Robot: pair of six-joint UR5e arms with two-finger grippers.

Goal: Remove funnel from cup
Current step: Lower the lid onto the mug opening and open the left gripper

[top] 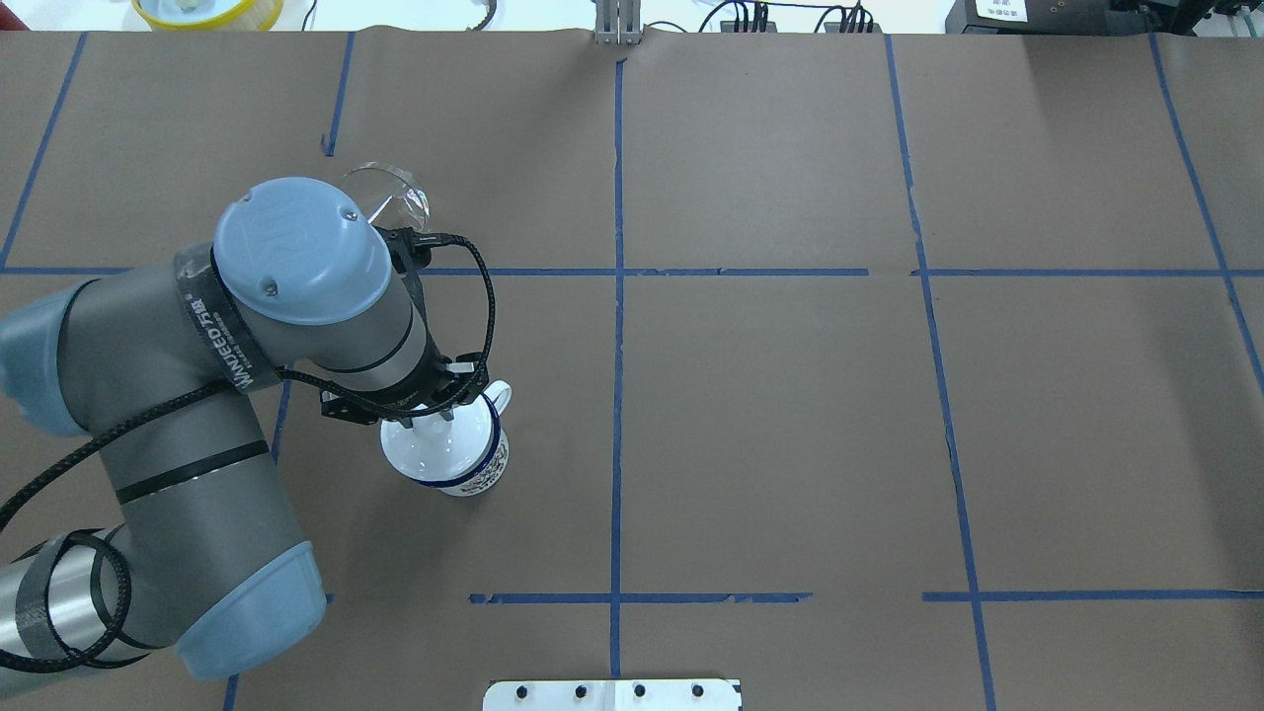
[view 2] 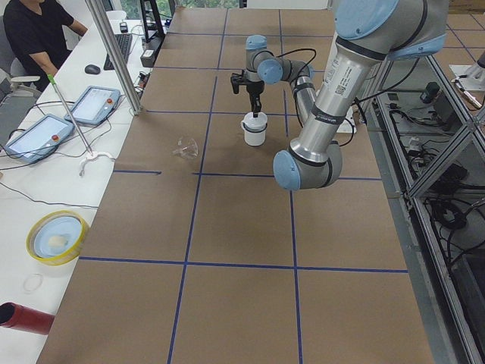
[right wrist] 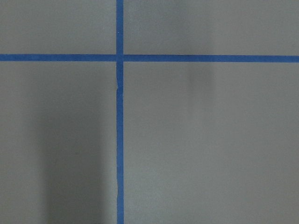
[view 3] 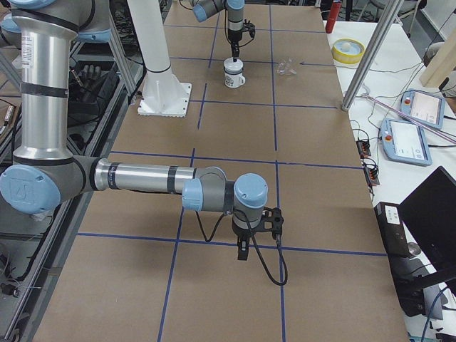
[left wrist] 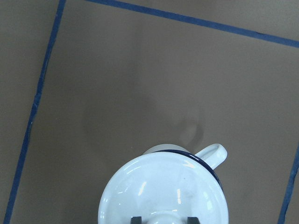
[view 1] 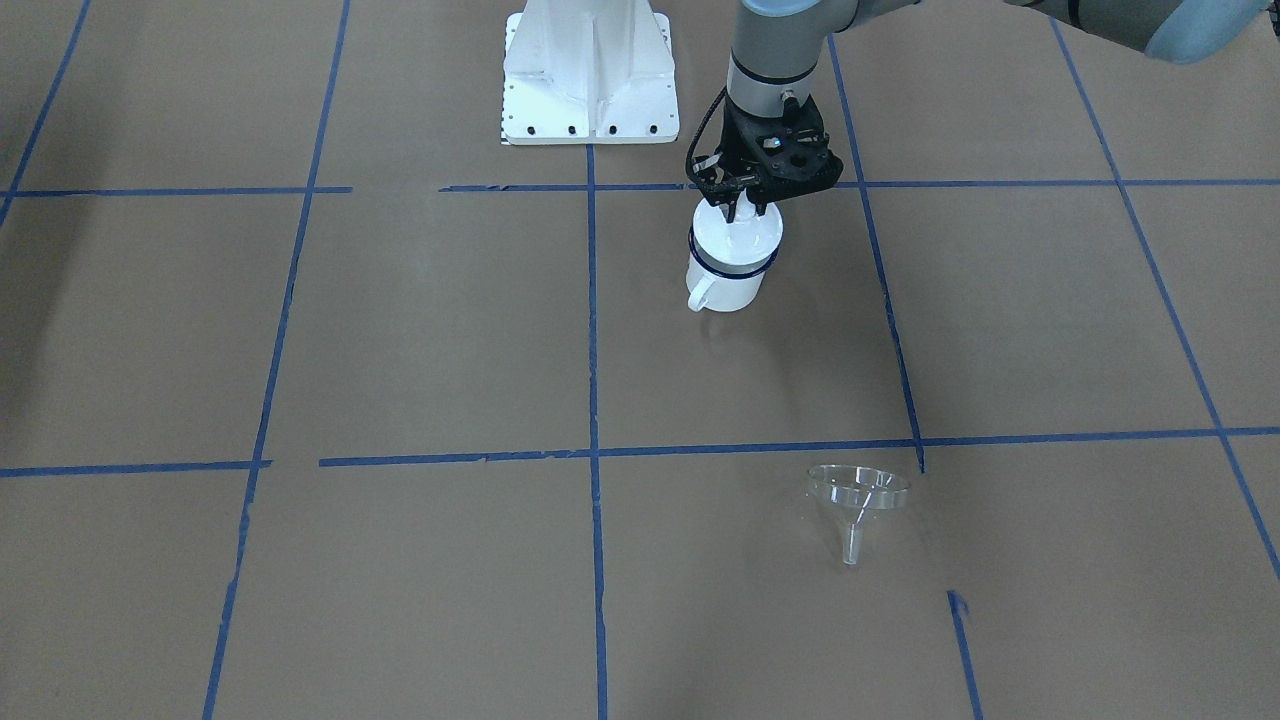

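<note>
Out on the worktop [view 1: 400,330] the funnel [view 1: 858,495] lies well apart from the cup [view 1: 725,285], already removed. The left gripper [view 1: 738,210] has its jaws pinched on the lid [view 1: 745,240] knob, likely capping the cup. The right gripper [view 3: 242,249] is open and empty.

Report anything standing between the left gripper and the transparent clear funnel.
Nothing visible does. The left gripper grips the round white knobbed lid on the white enamel mug; the clear funnel lies apart on the brown paper.
</note>
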